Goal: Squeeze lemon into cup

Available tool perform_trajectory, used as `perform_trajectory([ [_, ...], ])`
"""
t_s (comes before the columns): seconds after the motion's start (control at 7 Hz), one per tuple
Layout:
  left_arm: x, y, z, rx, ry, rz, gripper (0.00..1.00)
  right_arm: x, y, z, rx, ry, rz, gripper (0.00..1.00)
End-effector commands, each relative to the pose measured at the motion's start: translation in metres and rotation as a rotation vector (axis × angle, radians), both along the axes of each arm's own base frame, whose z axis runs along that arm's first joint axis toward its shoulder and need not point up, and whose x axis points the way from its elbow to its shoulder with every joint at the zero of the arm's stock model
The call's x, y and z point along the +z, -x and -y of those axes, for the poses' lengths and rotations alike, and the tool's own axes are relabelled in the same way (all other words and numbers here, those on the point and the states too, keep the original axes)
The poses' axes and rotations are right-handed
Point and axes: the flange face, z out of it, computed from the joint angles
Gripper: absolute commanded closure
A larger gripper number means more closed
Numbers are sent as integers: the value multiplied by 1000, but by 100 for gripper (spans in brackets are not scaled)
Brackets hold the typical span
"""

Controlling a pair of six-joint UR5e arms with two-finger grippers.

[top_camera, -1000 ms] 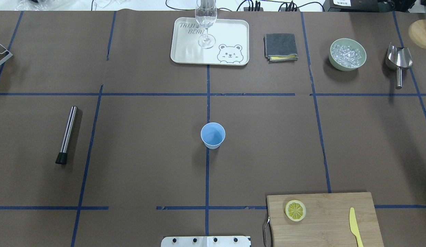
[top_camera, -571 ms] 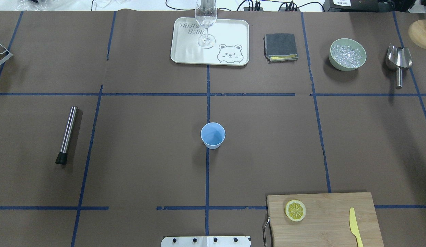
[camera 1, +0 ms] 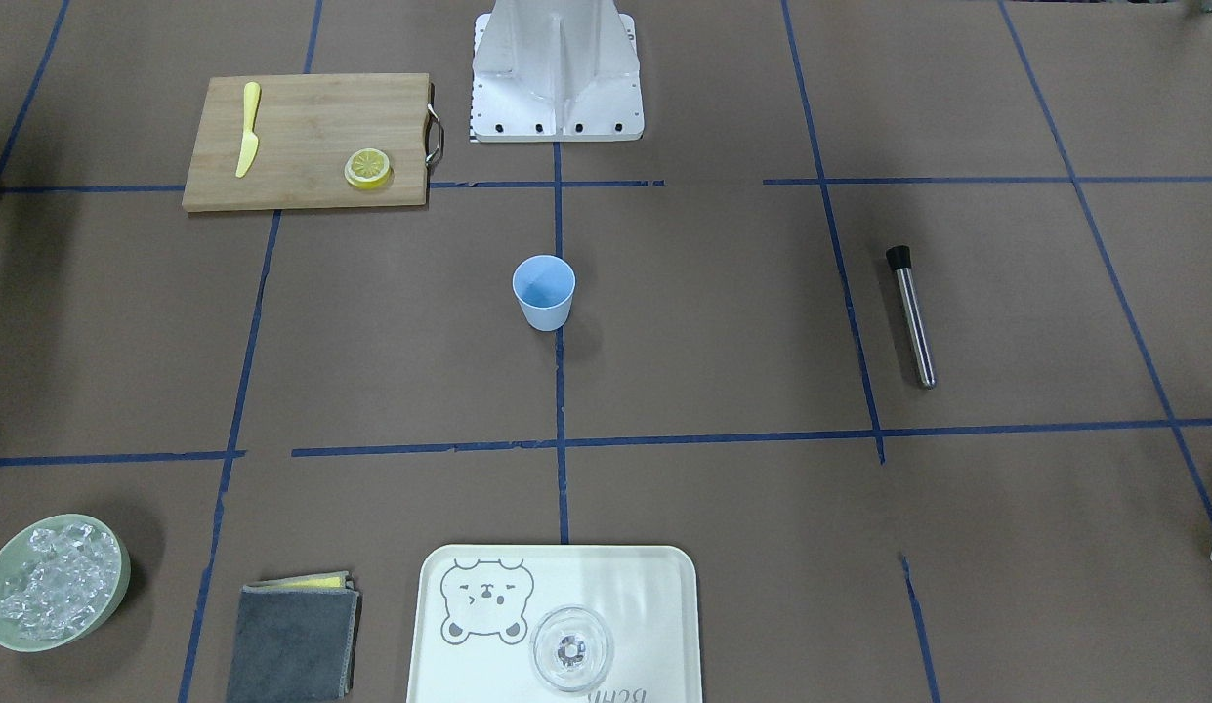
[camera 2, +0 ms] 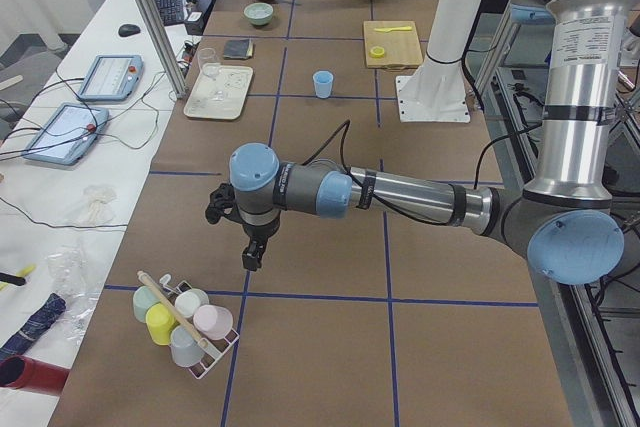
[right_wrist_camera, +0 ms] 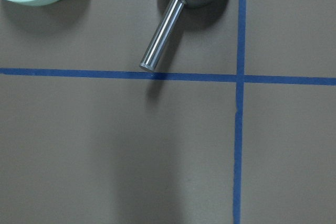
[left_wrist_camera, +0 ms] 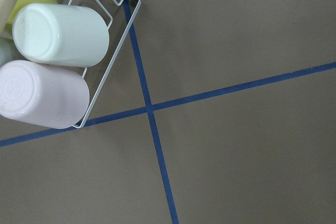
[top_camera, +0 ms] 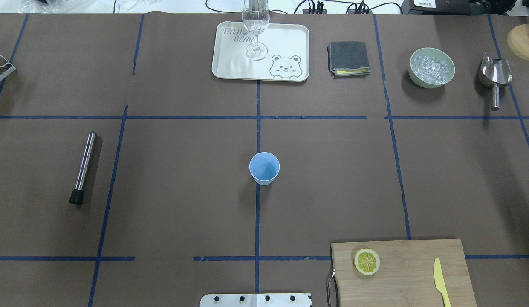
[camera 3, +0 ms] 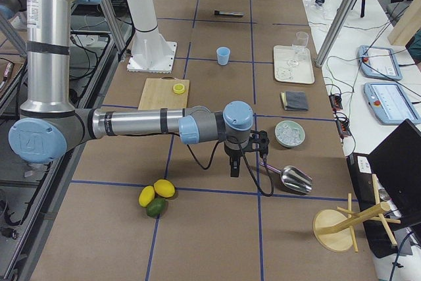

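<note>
The lemon slice (top_camera: 367, 261) lies flat on the wooden cutting board (top_camera: 400, 251) at the near right; it also shows in the front view (camera 1: 368, 168). The light-blue cup (top_camera: 264, 168) stands upright and empty at the table's middle, also in the front view (camera 1: 544, 291). My left gripper (camera 2: 250, 263) hangs over the table's far left end, near a cup rack, far from both. My right gripper (camera 3: 233, 172) hangs over the far right end, near the scoop. Neither shows in the overhead or front views, but both are open.
A yellow knife (top_camera: 439, 279) lies on the board. A tray (top_camera: 290, 42) with a wine glass (top_camera: 255, 30), a folded cloth (top_camera: 348, 58), a bowl of ice (top_camera: 432, 67) and a metal scoop (top_camera: 495, 76) line the far edge. A metal muddler (top_camera: 83, 167) lies at the left.
</note>
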Motion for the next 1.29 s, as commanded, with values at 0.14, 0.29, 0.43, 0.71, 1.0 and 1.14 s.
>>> perform_trajectory([
  [0.14,-12,-44,3,86,-81,-70,0,-58,85,-33,38,39,131,0],
  [0.29,-13,-52,4,101,-84,-72,0,-75,125,-52,44,60,147,0],
  [0.43,-12,-57,4,111,-83,-73,0,-91,158,-66,-4,66,154,0],
  [0.71,-16,-57,4,111,-92,-74,0,-154,258,-124,35,78,109,0],
  [1.0,-16,-57,6,112,-112,-74,0,-178,330,-190,24,48,84,0],
  [1.14,-16,-57,5,111,-111,-74,0,-178,351,-211,55,46,65,0],
])
